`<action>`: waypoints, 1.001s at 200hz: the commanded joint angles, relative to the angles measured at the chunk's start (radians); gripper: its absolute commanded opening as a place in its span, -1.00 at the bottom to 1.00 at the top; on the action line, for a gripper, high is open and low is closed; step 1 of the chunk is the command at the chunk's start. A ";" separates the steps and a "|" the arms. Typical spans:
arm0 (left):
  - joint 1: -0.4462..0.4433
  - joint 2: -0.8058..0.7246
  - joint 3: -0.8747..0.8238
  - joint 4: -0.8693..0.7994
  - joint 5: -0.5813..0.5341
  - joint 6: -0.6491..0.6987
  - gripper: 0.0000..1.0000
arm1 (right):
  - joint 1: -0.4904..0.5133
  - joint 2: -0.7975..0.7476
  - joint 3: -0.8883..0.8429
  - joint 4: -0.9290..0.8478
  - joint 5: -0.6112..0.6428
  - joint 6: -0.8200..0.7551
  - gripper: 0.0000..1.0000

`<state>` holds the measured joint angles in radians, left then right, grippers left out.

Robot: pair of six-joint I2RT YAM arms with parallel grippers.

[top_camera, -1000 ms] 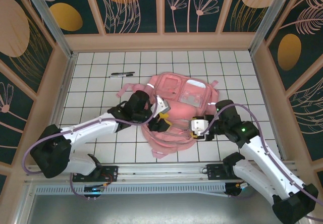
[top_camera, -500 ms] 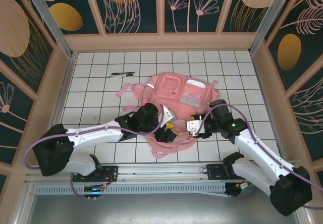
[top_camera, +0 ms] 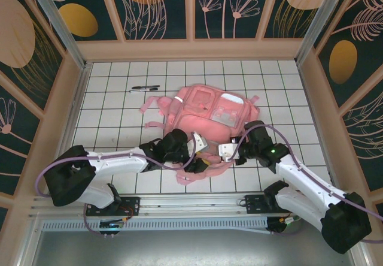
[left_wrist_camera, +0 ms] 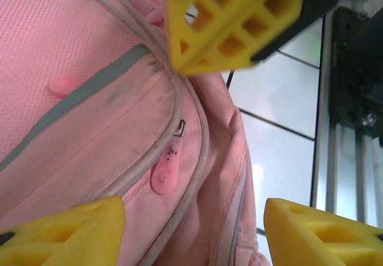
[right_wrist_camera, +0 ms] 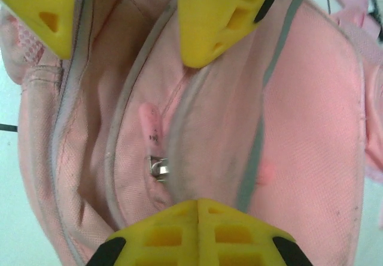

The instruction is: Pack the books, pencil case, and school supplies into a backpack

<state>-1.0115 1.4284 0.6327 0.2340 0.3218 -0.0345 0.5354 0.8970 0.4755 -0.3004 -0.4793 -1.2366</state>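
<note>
Surround: dark panels (top_camera: 155, 8) painted with pale flowers and orange discs, framed in wood.
Tabletop (top_camera: 108, 116): white tiles with a dark grid.
Backpack (top_camera: 206, 107): pink, lying flat at mid-tabletop, clear front panel up, near end between both tools.
Grey strip (left_wrist_camera: 78, 95): running slantwise across the pink fabric.
Left tool (left_wrist_camera: 194, 209): at the backpack's near-left edge, yellow fingers (left_wrist_camera: 66, 233) spread wide above the seam, gripping nothing.
Right tool (right_wrist_camera: 197, 203): at the near-right edge, facing the left one, fingers closed together just below the metal zip slider (right_wrist_camera: 157, 169); impossible to tell whether fabric is pinched.
Pens (top_camera: 145, 88): two, dark, side by side at far left, well apart from the backpack.
Zip pull (left_wrist_camera: 164, 170): small pink tab lying on the seam between the left fingers.
</note>
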 commanded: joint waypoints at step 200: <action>-0.007 -0.069 -0.148 0.211 -0.101 0.131 0.27 | 0.086 0.135 -0.026 0.248 0.110 0.055 -0.82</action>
<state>-1.0222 1.3659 0.5190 0.3836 0.2226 0.0792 0.6224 1.0622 0.4412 -0.1318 -0.3031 -1.2713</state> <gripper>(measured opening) 0.627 0.218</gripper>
